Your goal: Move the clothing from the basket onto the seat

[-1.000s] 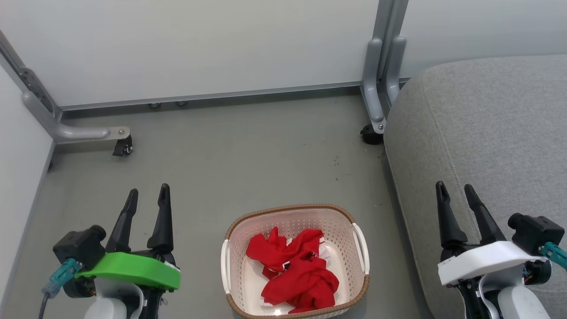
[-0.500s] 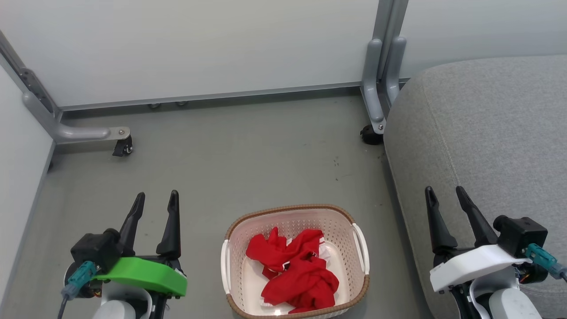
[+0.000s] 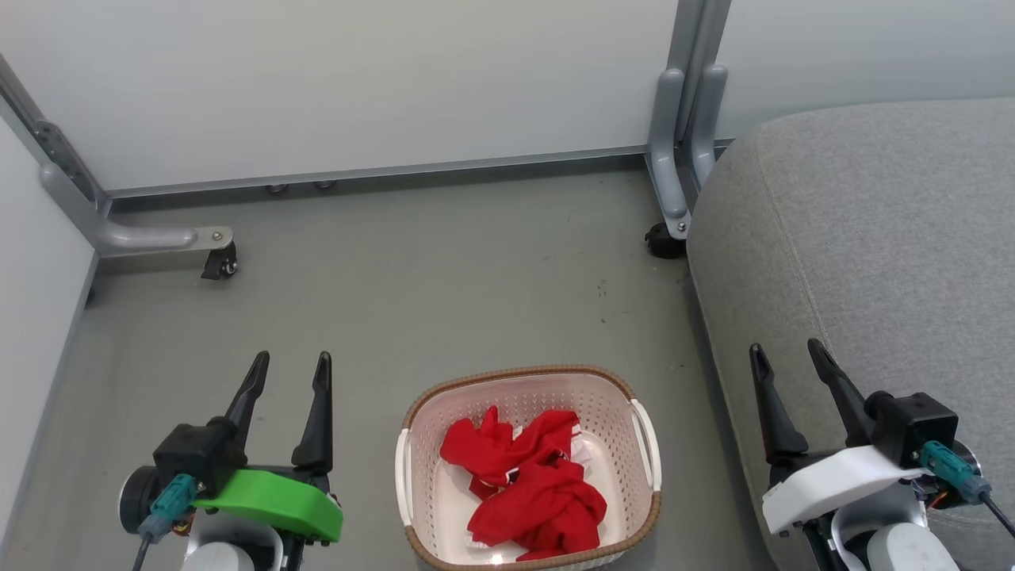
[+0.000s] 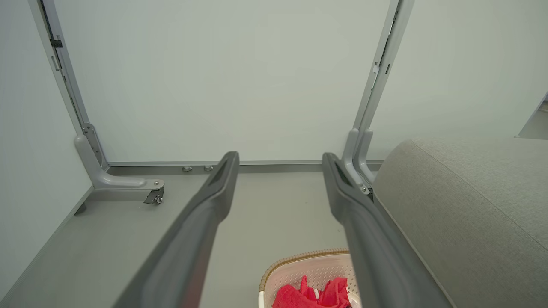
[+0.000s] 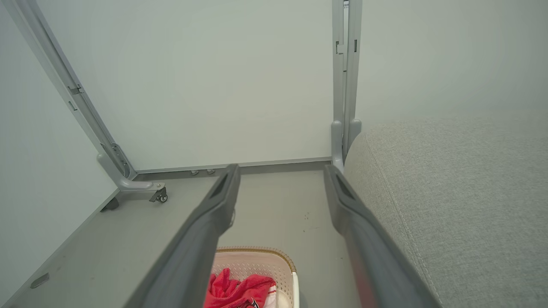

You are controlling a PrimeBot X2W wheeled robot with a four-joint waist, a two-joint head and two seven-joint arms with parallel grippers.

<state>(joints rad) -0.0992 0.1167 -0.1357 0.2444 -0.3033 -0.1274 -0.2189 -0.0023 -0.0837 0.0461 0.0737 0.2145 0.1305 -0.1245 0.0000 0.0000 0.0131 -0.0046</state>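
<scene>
Two soft bright-red fabric garments, the clothing (image 3: pixel 530 485), lie bunched together in the brown-rimmed cream perforated plastic basket (image 3: pixel 515 371). It stands on the grey floor (image 3: pixel 412 270) between the arms. Nothing lies on the large grey fabric-upholstered seat (image 3: pixel 872 238) at right.

Risks, judged: a pinch into the tangle may lift both pieces at once, or snag fabric on the rim and drag the light basket. A shallow pinch may slip off.

Pincers: left gripper (image 3: pixel 291 358) has its fingers spread apart, empty, touching nothing, left of the basket. The right gripper (image 3: pixel 785 347) is likewise spread and empty, by the seat's near edge.
</scene>
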